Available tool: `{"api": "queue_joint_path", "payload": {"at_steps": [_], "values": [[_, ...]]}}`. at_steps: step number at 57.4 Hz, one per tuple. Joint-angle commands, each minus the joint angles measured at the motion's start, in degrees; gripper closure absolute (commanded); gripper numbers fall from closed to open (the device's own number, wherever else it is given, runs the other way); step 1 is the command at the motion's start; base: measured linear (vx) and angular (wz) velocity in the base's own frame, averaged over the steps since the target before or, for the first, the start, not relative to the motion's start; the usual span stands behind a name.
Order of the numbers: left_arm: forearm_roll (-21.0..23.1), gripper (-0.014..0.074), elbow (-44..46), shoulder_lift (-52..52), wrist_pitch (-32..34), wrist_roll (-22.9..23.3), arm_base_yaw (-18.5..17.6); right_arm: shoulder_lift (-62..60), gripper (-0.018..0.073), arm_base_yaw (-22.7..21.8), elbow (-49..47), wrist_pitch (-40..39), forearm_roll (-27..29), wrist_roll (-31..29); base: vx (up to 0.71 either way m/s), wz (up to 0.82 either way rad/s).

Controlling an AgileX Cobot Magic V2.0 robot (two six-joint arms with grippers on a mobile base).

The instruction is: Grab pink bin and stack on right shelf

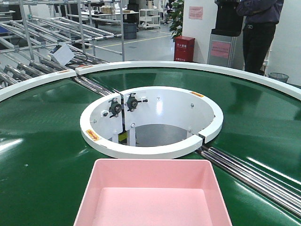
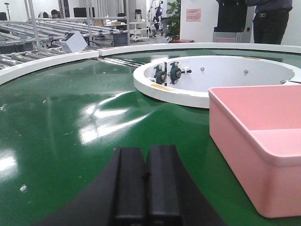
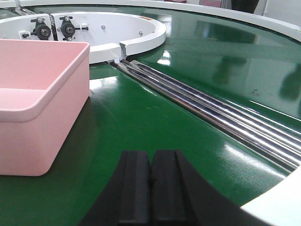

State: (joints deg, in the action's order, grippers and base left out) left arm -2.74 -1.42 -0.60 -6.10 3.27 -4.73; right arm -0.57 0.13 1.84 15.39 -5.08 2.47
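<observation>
The pink bin (image 1: 153,195) sits empty on the green conveyor belt (image 1: 42,141), at the bottom centre of the front view. In the left wrist view the bin (image 2: 256,141) lies to the right of my left gripper (image 2: 146,155), which is shut and empty well above the belt. In the right wrist view the bin (image 3: 37,103) lies to the left of my right gripper (image 3: 151,157), also shut and empty. Neither gripper touches the bin. Neither gripper shows in the front view. The right shelf is out of view.
A white ring (image 1: 150,120) surrounds the round opening in the belt beyond the bin. Steel rollers (image 3: 211,110) cross the belt on the right. A white outer rim (image 1: 188,66) bounds the belt. A person (image 1: 258,33) stands at the far right, near a red box (image 1: 184,48).
</observation>
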Motion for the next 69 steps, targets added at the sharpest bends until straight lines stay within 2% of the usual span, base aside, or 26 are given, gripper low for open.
{"api": "queue_joint_path", "payload": {"at_steps": [1, 49, 53, 57, 63, 66, 69], "values": [[0.02, 0.0601, -0.96, 0.21, 4.76, 0.57, 0.09, -0.8, 0.0571, -0.19, -0.03, -4.99, -0.56, -0.32, 0.0, 0.0], [0.02, 0.0601, -0.88, 0.21, 4.88, 0.17, 0.09, -0.8, 0.0571, -0.19, -0.03, -5.96, -0.83, -0.52, 0.0, 0.0], [0.02, 0.0601, -0.75, 0.21, 7.48, 0.22, 0.09, -0.8, 0.0571, -0.19, -0.03, -8.37, -0.75, -0.52, 0.0, 0.0], [0.02, 0.0601, -0.38, 0.21, 11.53, 0.3, 0.09, -0.8, 0.0571, -0.19, -0.03, -14.14, -0.75, -0.52, 0.0, 0.0], [0.02, 0.0601, -0.32, 0.21, 21.48, 0.3, 0.09, -0.8, 0.0571, -0.19, -0.87, -23.08, -0.58, -0.12, 0.0, 0.0], [0.02, 0.0601, 1.19, 0.28, 23.91, 0.3, 0.09, -0.67, 0.0571, -0.19, -3.19, -23.27, 0.08, 0.92, 0.0, 0.0], [0.02, 0.0601, 4.51, 0.6, 22.3, 0.3, 0.09, 0.14, 0.0571, -0.19, -6.93, -21.15, 0.56, 1.34, 0.0, 0.0]]}}
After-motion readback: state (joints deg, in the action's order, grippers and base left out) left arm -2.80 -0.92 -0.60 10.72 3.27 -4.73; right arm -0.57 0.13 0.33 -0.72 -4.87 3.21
